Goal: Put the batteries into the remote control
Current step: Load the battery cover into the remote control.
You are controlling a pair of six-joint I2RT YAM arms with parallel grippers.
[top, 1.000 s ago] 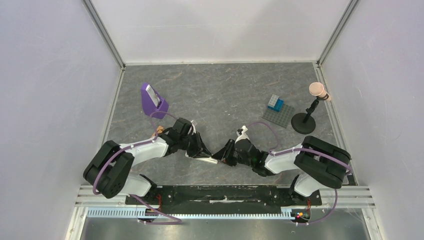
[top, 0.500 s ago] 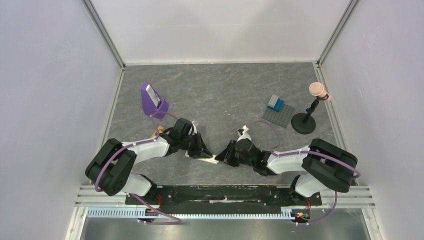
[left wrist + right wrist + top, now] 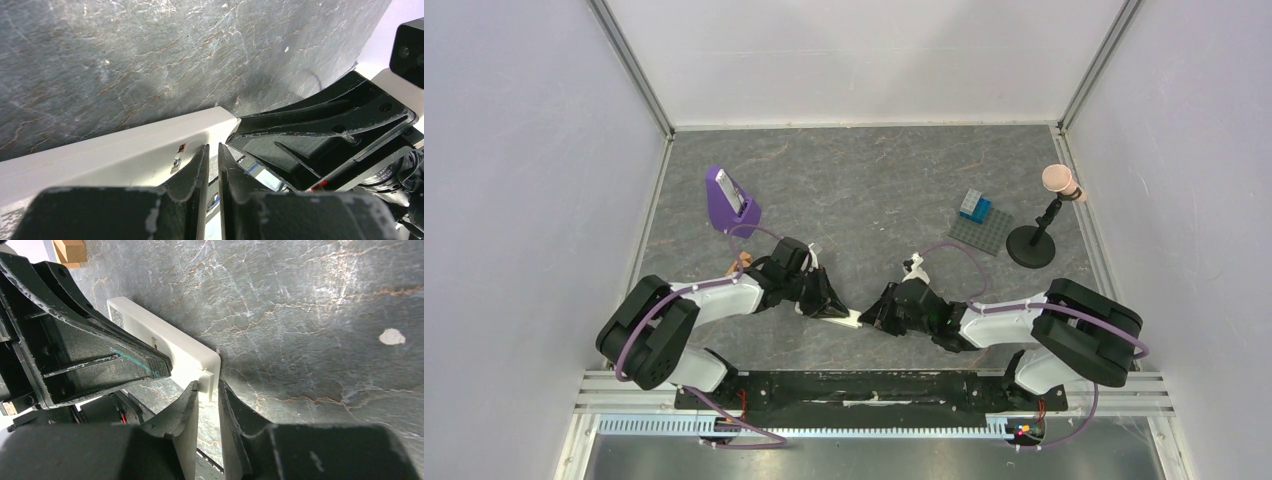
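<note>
The remote control (image 3: 843, 319) lies lengthwise along the tabletop's (image 3: 874, 190) near edge. The right tool (image 3: 206, 385) is part open at its end. The left tool (image 3: 210, 148) is nearly pressed together, its grip unclear.

You had the remote control (image 3: 165, 346) near the front middle of the table (image 3: 874, 190): a slim white bar, placed slantwise, with a small code label and a red mark.

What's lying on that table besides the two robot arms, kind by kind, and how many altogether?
Remote control: 1
Purple wedge stand: 1
Grey studded plate carrying blue bricks: 1
Black stand with a pink knob: 1
Small tan block: 1
Total: 5
</note>
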